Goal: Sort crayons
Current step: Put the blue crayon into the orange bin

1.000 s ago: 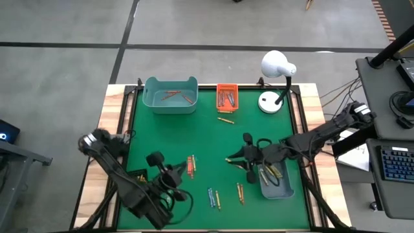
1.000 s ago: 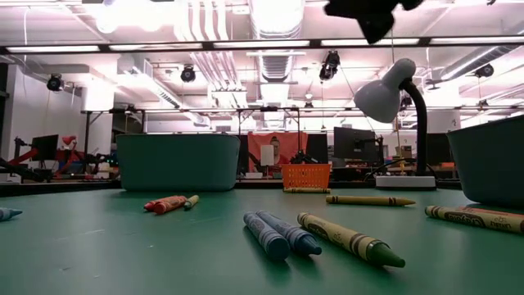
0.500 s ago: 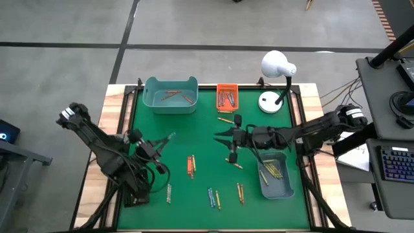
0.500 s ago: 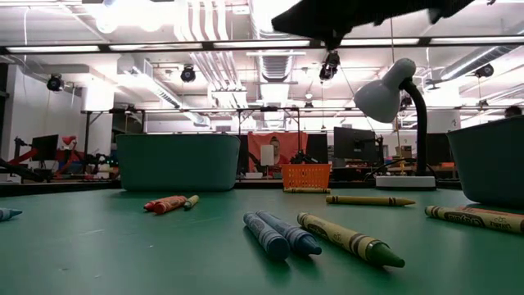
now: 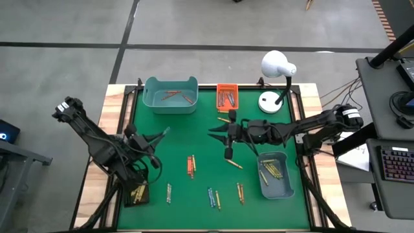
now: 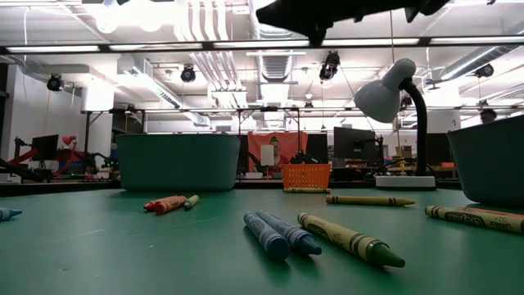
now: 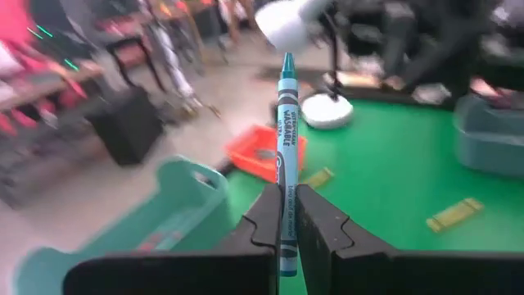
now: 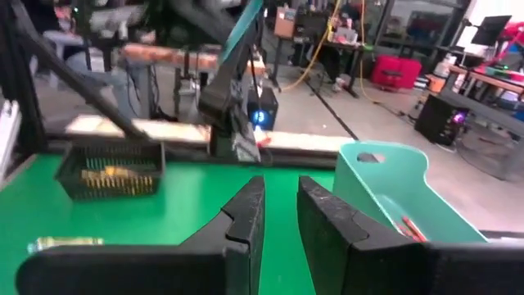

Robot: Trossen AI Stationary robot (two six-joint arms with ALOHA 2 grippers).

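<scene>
My left gripper [image 5: 157, 136] is over the table's left half, shut on a teal-blue crayon [image 7: 286, 123]. My right gripper [image 5: 213, 133] is open and empty above the table's middle, with a narrow gap in its wrist view [image 8: 281, 215]. Loose crayons lie flat on the green mat: an orange-red pair [image 5: 191, 166], a yellow one [image 5: 234, 164], blue and yellow ones [image 5: 213, 197] and another pair [image 5: 240, 193] near the near edge, and one [image 5: 169, 192]. The low view shows blue ones [image 6: 278, 233] and a yellow-green one [image 6: 348, 239]. My left gripper pinches the crayon's lower half [image 7: 285, 215] between its two fingers. The crayon lies along the fingers, and its pointed end [image 7: 287, 61] sticks out well past the fingertips. It is lifted clear of the table.
A teal bin [image 5: 170, 94] with reddish crayons and an orange basket [image 5: 227, 96] stand at the far edge. A white desk lamp [image 5: 277, 65] is at the far right. A grey-blue bin [image 5: 275, 175] holds yellow crayons. A black tray [image 5: 137, 193] sits near left.
My left gripper has swung from the near edge toward the far-left, carrying the crayon. My right gripper has gone from beside the grey-blue bin toward the table's middle and far edge.
</scene>
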